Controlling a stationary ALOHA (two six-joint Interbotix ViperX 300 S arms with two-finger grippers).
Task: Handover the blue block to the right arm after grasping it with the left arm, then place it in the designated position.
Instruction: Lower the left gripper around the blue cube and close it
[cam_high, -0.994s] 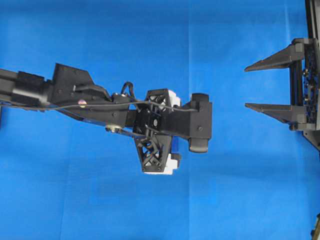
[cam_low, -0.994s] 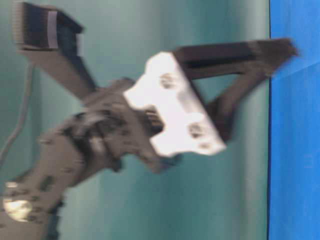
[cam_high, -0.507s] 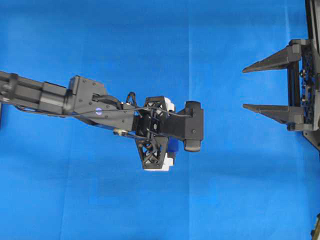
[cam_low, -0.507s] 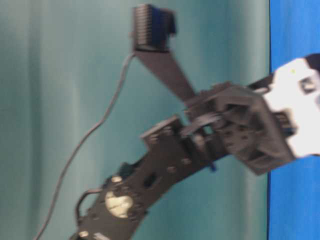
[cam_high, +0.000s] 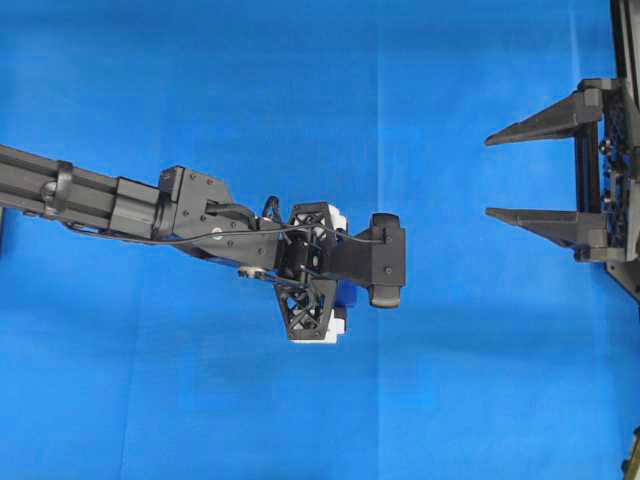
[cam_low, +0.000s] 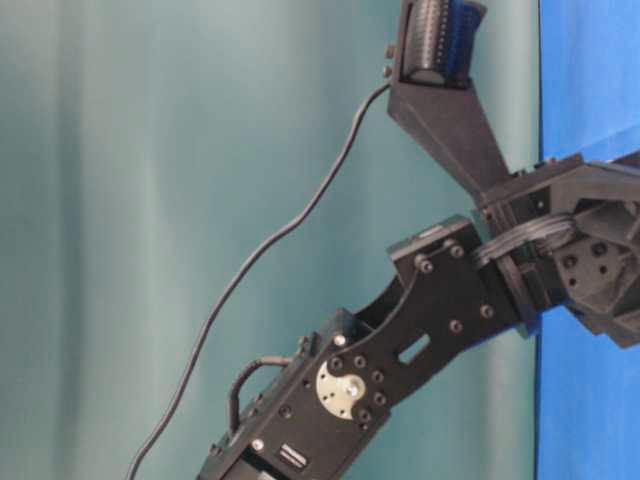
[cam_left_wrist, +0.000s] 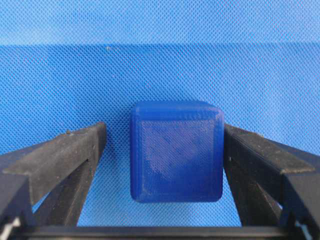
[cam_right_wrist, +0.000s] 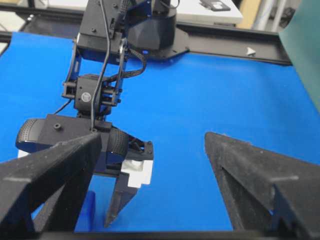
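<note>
The blue block sits on the blue cloth squarely between my left fingers, which stand spread on either side of it. Seen through my left wrist camera, the finger on the right of that view lies right at the block's side, though I cannot tell whether it touches, while the finger on the left stands a clear gap away, with cloth showing between them. So my left gripper is wide and holds nothing; the block rests on the cloth by its own weight. From overhead only a sliver of the block shows beside my white finger brackets, the rest hidden under my wrist and its camera. My left arm reaches in from the left edge of the overhead view, slanting toward the middle of the cloth, its cable looping over the wrist. From table level only that arm's links and the camera mount show, and the fingers run out of the frame there. My right gripper hangs well apart at the right edge of the overhead view, its two pointed black fingers spread wide, aimed leftward toward the left arm, with nothing between them. Its own wrist camera looks along those fingers at my left gripper pointing down to the cloth, the block a dark-blue patch just beside it.
</note>
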